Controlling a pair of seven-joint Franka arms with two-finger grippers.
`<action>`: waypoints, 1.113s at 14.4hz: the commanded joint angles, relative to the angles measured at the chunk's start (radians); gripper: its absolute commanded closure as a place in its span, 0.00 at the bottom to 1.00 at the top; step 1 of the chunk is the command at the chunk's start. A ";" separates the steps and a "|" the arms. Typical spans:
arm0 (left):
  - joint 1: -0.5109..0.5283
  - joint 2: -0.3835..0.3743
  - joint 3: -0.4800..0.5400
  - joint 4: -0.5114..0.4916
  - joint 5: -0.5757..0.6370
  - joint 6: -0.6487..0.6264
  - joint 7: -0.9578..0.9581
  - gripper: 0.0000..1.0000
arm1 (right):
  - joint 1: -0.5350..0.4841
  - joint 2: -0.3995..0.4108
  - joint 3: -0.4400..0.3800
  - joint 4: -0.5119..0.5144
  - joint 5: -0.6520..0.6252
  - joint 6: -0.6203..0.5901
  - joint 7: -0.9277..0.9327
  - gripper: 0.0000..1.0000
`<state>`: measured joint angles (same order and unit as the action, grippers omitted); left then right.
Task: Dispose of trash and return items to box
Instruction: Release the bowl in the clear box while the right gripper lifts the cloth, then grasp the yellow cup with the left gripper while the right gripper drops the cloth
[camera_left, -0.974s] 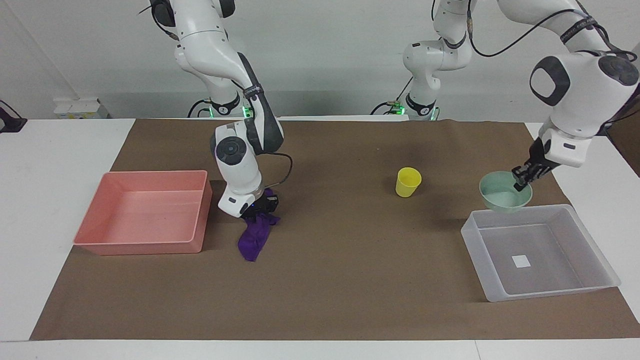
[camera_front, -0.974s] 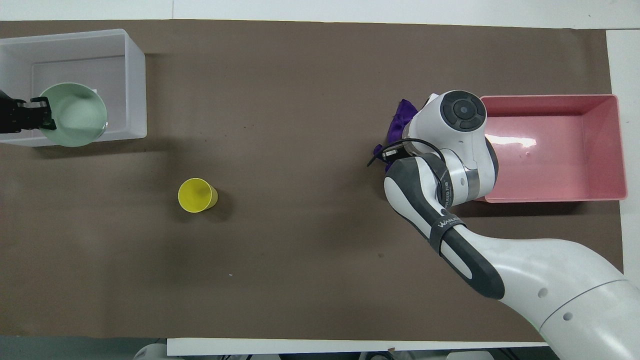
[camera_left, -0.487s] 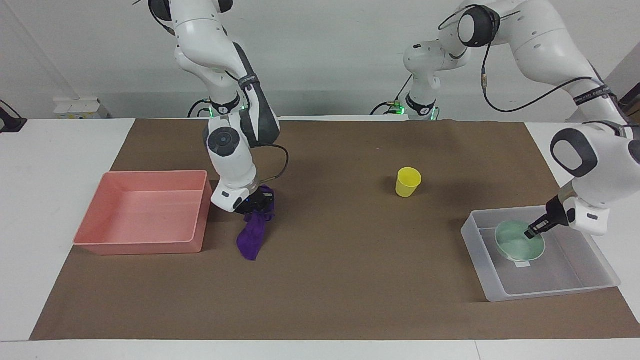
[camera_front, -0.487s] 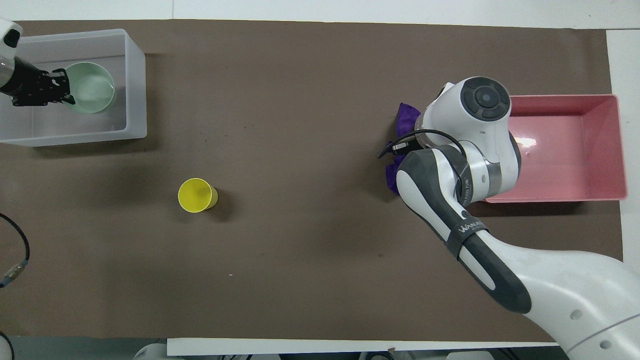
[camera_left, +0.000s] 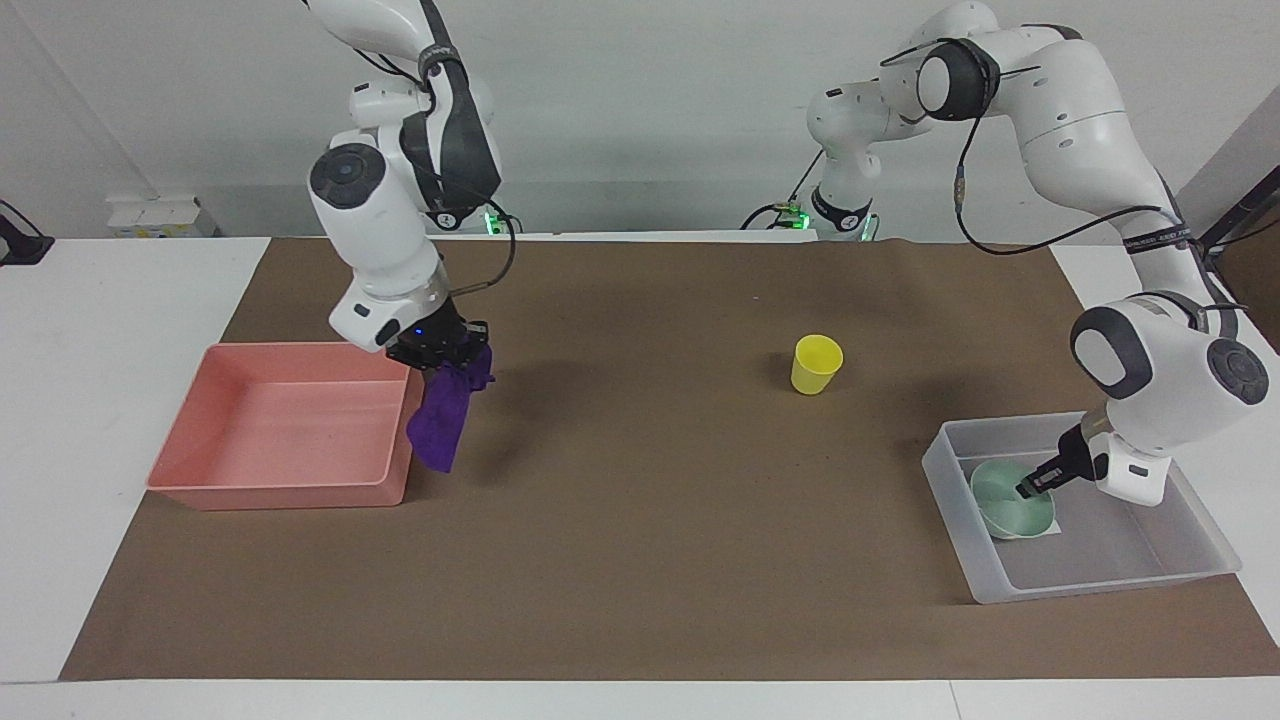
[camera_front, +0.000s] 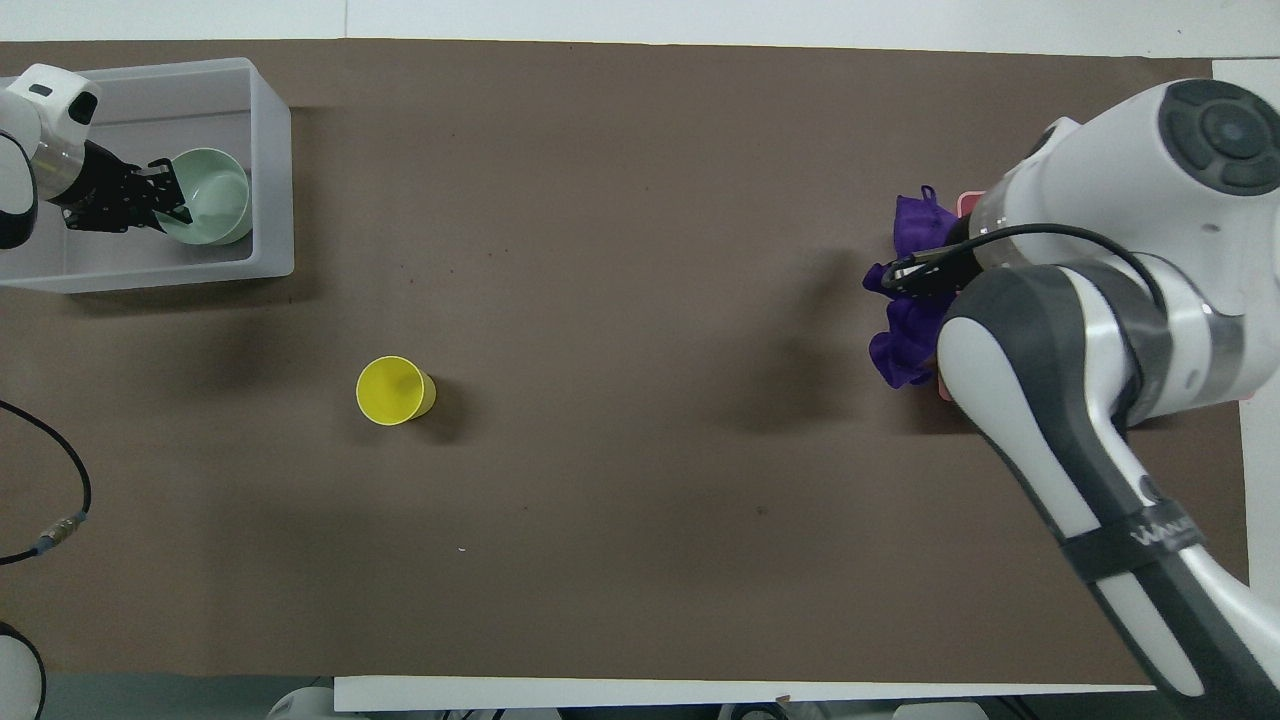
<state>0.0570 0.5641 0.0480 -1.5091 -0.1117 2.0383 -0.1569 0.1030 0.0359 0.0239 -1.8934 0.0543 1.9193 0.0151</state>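
Mint-green bowl (camera_left: 1012, 497) is sitting in the clear tray (camera_left: 1190, 565), left pincer (camera_left: 1032, 487) state indeterminable; right pincer (camera_left: 440, 357) is clenching the purple rag (camera_left: 440, 420) beside the pink tray (camera_left: 200, 480), hidden overhead.

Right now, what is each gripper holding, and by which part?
The right gripper holds the purple rag bunched at its upper end, hanging beside the pink tray. The left gripper is at the green bowl's rim inside the clear box; a grip cannot be told.

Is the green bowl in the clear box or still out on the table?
In: the bowl sits tilted inside the box.
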 joint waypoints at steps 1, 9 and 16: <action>-0.008 -0.177 -0.002 -0.040 -0.003 -0.110 0.010 0.00 | -0.080 -0.017 0.005 0.001 -0.005 -0.025 -0.072 1.00; -0.278 -0.570 -0.005 -0.521 0.063 -0.186 -0.203 0.00 | -0.271 0.005 0.005 -0.113 -0.007 0.065 -0.245 0.98; -0.388 -0.708 -0.011 -0.849 0.061 0.049 -0.294 0.00 | -0.293 0.065 0.005 -0.211 -0.011 0.234 -0.259 0.61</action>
<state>-0.3036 -0.0870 0.0251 -2.2952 -0.0663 2.0561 -0.4253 -0.1766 0.1121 0.0178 -2.0950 0.0529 2.1425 -0.2347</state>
